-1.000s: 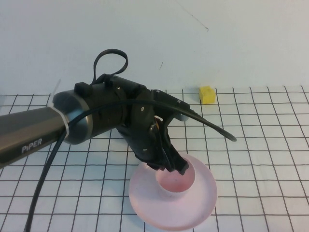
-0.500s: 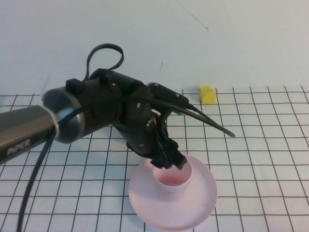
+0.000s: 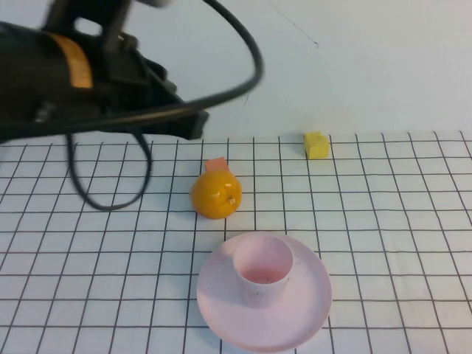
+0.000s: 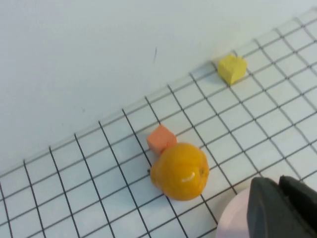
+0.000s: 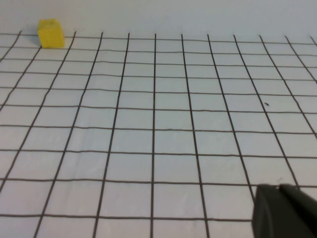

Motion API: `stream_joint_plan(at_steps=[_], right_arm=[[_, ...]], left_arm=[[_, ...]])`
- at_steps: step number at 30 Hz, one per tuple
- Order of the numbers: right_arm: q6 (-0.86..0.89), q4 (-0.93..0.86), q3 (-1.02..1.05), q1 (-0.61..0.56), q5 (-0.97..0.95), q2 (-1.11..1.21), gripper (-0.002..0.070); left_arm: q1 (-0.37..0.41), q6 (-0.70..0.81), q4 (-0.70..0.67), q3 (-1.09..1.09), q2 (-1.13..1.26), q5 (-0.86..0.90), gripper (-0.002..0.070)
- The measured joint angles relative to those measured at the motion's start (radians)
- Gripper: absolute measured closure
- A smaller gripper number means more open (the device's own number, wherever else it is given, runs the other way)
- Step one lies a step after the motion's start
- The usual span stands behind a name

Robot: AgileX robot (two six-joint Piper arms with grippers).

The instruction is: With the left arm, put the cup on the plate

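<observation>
The pale pink cup (image 3: 262, 268) stands upright in the middle of the large pale pink plate (image 3: 310, 310), free of any gripper. My left arm (image 3: 88, 88) is raised at the back left, well away from the cup. In the left wrist view my left gripper (image 4: 279, 182) is shut and empty, above the plate's rim (image 4: 232, 218); the cup does not show there. My right gripper (image 5: 279, 188) is shut and empty over bare gridded table; it is out of the high view.
An orange fruit (image 3: 216, 195) lies just behind the plate, with a small orange cube (image 3: 216, 165) behind it. A yellow cube (image 3: 317, 144) sits at the back by the wall. A black cable (image 3: 103, 199) loops in the air from my raised left arm.
My left gripper has let go of the cup and the arm has risen and pulled back to the upper left. The cup stays on the plate. The orange fruit and cube are uncovered.
</observation>
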Motion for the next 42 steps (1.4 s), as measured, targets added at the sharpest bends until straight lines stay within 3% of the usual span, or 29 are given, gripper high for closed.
stream_joint_plan(at_steps=[7, 17, 20, 24, 28, 31, 42], right_arm=[[0.0, 0.0, 0.0, 0.0, 0.0, 0.0, 0.0678], [0.0, 0.0, 0.0, 0.0, 0.0, 0.0, 0.0678], [0.0, 0.0, 0.0, 0.0, 0.0, 0.0, 0.0678], [0.0, 0.0, 0.0, 0.0, 0.0, 0.0, 0.0678], [0.0, 0.0, 0.0, 0.0, 0.0, 0.0, 0.0678], [0.0, 0.0, 0.0, 0.0, 0.0, 0.0, 0.0678], [0.0, 0.0, 0.0, 0.0, 0.0, 0.0, 0.0678]], left_arm=[[0.0, -0.005, -0.054, 0.0, -0.212, 0.086, 0.0673], [-0.001, -0.007, -0.125, 0.0, -0.292, 0.166, 0.0676], [-0.001, -0.046, -0.152, 0.002, -0.299, 0.113, 0.0676], [0.019, -0.09, -0.161, 0.066, -0.374, -0.136, 0.0676], [0.107, -0.102, -0.177, 0.219, -0.523, -0.494, 0.0676], [0.193, -0.108, -0.183, 0.372, -0.659, -0.669, 0.0676], [0.534, -0.15, -0.192, 0.93, -1.07, -0.721, 0.0676]])
